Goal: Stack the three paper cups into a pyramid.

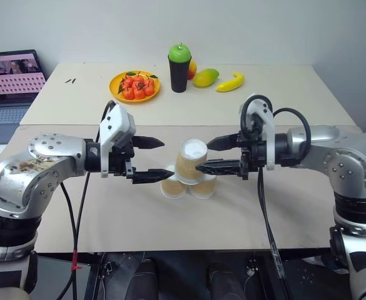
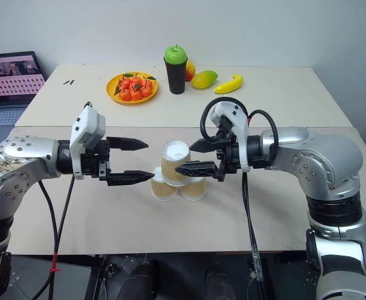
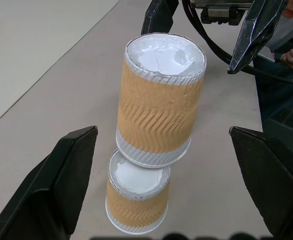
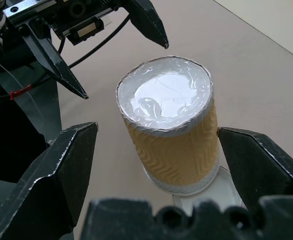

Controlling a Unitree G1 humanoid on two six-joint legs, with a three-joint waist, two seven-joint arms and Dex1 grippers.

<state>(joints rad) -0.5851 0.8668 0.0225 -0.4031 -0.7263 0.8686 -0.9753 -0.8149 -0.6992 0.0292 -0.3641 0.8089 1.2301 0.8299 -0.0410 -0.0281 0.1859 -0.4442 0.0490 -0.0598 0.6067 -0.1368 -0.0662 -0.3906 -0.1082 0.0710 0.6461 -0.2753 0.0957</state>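
The three paper cups stand as a pyramid near the front middle of the bench (image 1: 283,206). Two of them sit upside down side by side, touching: the left base cup (image 1: 173,186) and the right base cup (image 1: 203,185). The top cup (image 1: 190,160) rests on both, also upside down, and leans a little toward the robot's right. In the left wrist view the top cup (image 3: 159,100) sits over a base cup (image 3: 136,200), with its lower rim overlapping that cup's white base.

The left hand (image 1: 150,160) hangs level on the robot's left of the stack, its two black fingers spread wide apart and holding nothing. Its lower fingertip reaches just beside the left base cup; whether it touches cannot be told. The right hand (image 1: 207,155) faces it from the other side, also spread wide and empty. Its lower finger lies close against the top cup's side, and contact cannot be told. In the right wrist view the top cup (image 4: 169,127) stands between the fingers (image 4: 259,165) with a clear gap only on the left side.

Farther back on the bench sit a yellow plate of small red fruit (image 1: 135,85), a black cup with a green top (image 1: 179,67), a mango (image 1: 205,77) and a banana (image 1: 230,82). A laptop (image 1: 11,87) stands open beside the bench on the robot's left.
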